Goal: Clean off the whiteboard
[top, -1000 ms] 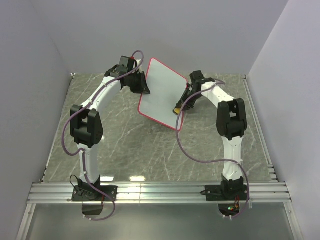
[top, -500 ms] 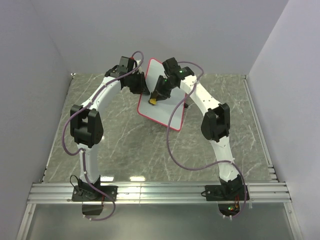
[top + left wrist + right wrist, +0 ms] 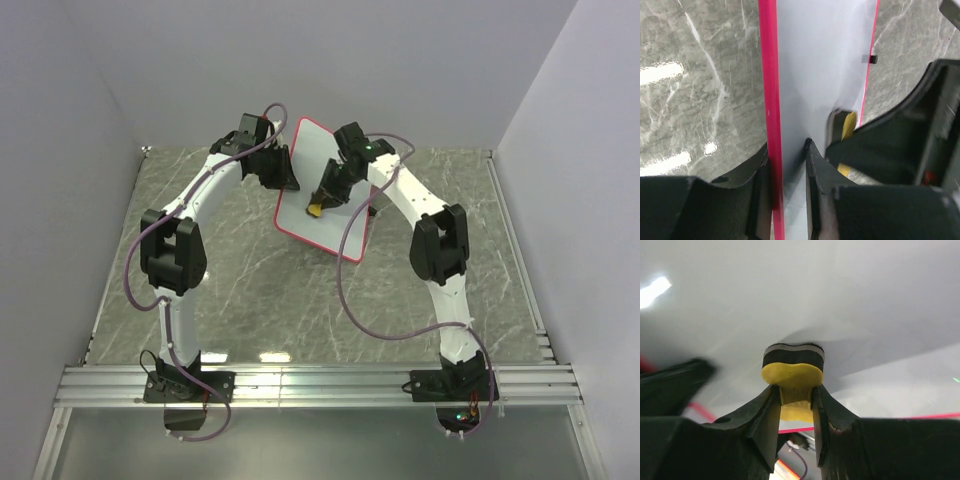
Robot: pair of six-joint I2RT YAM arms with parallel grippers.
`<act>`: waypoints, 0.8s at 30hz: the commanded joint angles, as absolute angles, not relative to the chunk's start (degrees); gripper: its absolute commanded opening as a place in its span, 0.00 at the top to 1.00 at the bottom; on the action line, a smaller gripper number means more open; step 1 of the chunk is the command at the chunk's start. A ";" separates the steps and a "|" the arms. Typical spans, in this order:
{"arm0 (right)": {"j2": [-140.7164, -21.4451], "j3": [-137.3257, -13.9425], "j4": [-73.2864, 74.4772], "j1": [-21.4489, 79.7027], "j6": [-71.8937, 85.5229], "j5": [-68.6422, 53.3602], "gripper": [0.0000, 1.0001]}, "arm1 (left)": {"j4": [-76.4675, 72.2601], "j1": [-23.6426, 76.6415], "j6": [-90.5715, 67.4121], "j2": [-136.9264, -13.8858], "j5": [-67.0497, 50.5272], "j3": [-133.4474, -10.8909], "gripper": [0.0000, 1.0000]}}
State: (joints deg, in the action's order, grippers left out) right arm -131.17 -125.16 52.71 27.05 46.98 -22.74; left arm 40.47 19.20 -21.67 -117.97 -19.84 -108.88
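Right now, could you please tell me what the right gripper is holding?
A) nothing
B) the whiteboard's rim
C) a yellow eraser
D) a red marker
C: the right wrist view shows the right gripper shut on the yellow eraser, its dark pad against the whiteboard.

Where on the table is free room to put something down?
Bare: the table between the arms, before the whiteboard. Crowded: far middle, where the left gripper clamps it and the right gripper presses an eraser on it.
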 commanded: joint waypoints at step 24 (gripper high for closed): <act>-111.71 -96.51 48.24 14.59 37.27 -3.97 1.00 | 48.08 25.93 -16.79 -122.25 -22.32 -109.33 1.00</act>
